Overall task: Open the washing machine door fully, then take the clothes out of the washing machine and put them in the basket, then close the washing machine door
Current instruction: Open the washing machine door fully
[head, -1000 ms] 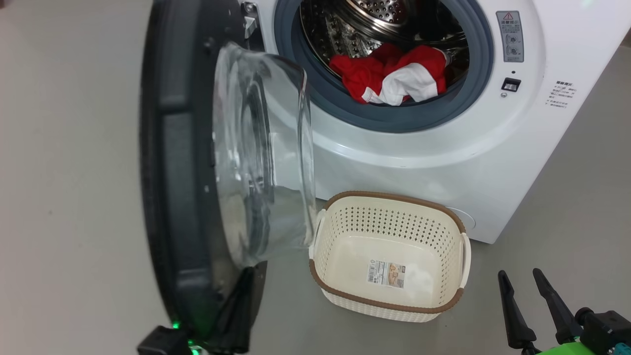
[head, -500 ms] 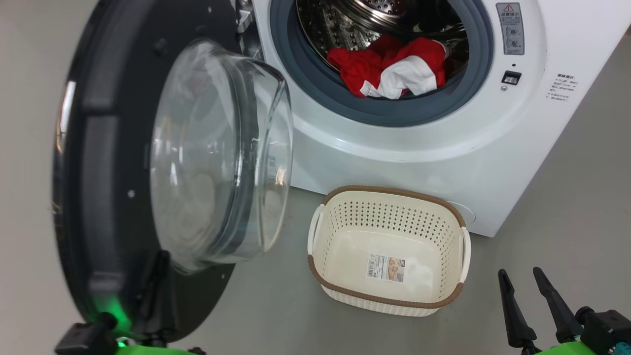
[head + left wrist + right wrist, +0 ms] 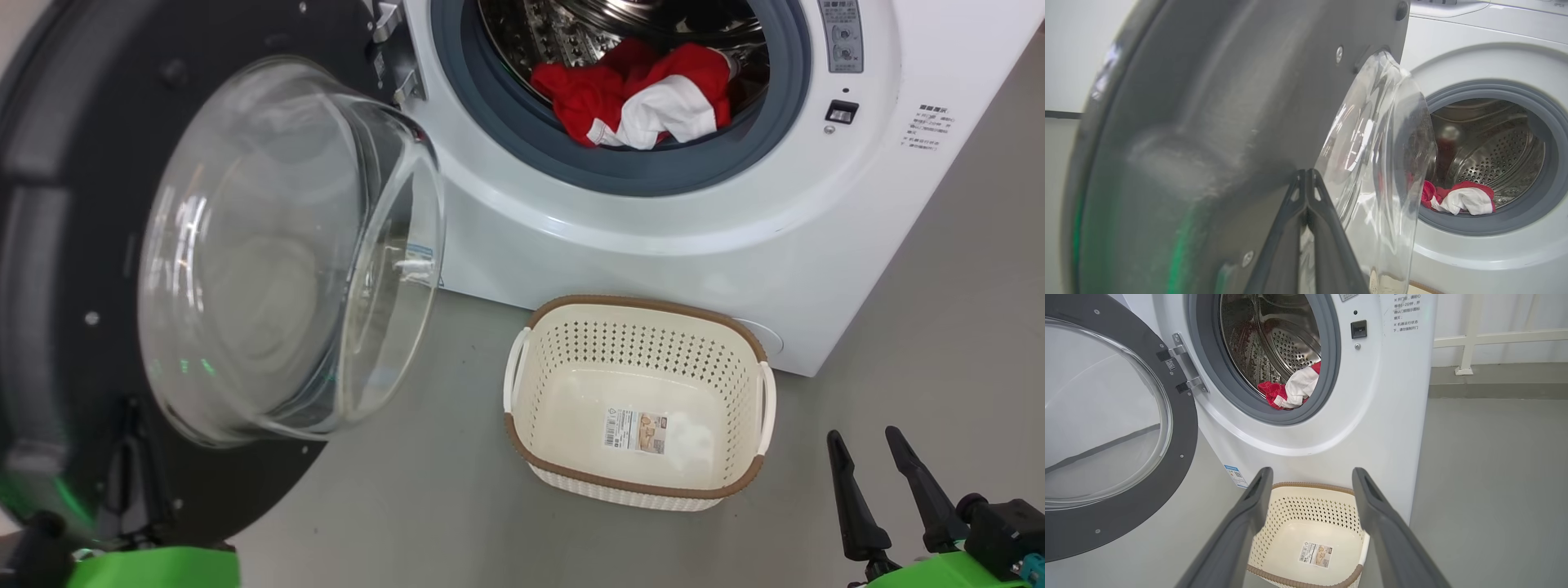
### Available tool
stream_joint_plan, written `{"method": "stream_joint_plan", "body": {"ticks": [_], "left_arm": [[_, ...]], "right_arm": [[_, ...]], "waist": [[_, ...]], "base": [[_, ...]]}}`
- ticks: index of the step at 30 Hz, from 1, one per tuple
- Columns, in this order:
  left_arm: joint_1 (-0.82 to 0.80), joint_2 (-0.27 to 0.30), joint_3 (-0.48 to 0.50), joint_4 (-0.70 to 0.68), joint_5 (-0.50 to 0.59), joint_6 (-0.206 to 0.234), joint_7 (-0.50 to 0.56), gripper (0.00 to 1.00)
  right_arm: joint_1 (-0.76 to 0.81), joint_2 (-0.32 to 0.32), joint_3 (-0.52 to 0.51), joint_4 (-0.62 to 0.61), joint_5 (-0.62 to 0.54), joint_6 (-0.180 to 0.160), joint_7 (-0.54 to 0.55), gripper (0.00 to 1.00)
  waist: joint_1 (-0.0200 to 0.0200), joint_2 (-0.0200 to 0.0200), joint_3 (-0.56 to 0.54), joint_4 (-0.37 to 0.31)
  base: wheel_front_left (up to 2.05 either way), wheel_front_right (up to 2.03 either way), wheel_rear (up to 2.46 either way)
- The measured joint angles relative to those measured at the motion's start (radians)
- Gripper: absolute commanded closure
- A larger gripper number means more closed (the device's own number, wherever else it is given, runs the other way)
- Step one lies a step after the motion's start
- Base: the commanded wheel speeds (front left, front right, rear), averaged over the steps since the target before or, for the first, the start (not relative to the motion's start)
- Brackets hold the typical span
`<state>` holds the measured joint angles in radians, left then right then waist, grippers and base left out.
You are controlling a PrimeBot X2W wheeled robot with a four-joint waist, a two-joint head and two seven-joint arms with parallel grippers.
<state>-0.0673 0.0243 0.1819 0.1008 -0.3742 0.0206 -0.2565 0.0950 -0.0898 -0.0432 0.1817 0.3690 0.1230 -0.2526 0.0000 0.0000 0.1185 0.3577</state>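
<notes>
At the left the door (image 3: pixel 269 245) stands swung wide. It looks stiff and heavy on its hinge, with a slick glass bowl, so it is best pushed on its dark inner face, where the left gripper (image 3: pixel 1306 176) sits close with fingers pressed together, holding nothing. In the middle the clothes (image 3: pixel 645 102) lie at the front lip of the washer (image 3: pixel 653 245) drum, probably a light, limp bundle to pinch at a raised fold, above the basket (image 3: pixel 645 304) on the floor. At the right the right gripper (image 3: pixel 862 434) hangs spread apart and empty, near the basket and well short of the clothes.
</notes>
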Motion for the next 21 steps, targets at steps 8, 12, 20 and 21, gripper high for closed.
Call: {"method": "stream_joint_plan", "body": {"ticks": [8, 12, 20, 21], "left_arm": [[-0.062, -0.004, 0.114, 0.061, 0.047, -0.036, 0.0, 1.0], [-0.104, -0.006, 0.177, 0.102, 0.075, -0.058, 0.0, 1.0], [-0.199, -0.008, 0.308, 0.194, 0.129, -0.093, 0.0, 1.0], [-0.21, -0.008, 0.322, 0.205, 0.133, -0.093, 0.0, 1.0]], "right_arm": [[-0.001, -0.005, 0.005, 0.0, 0.0, 0.0, 0.0, 0.0], [-0.002, -0.007, 0.007, -0.001, 0.0, 0.0, 0.0, 0.0], [-0.02, -0.022, 0.016, -0.004, 0.001, 0.0, 0.0, 0.0], [-0.02, -0.024, 0.018, -0.005, 0.001, 0.0, 0.0, 0.0]], "waist": [[0.0, 0.0, 0.009, -0.011], [0.0, 0.0, 0.017, -0.019], [0.0, 0.0, 0.033, -0.036], [0.0, 0.0, 0.035, -0.038]], "base": [[0.0, 0.0, 0.0], [0.0, 0.0, 0.0], [0.0, 0.0, 0.0], [0.0, 0.0, 0.0]]}}
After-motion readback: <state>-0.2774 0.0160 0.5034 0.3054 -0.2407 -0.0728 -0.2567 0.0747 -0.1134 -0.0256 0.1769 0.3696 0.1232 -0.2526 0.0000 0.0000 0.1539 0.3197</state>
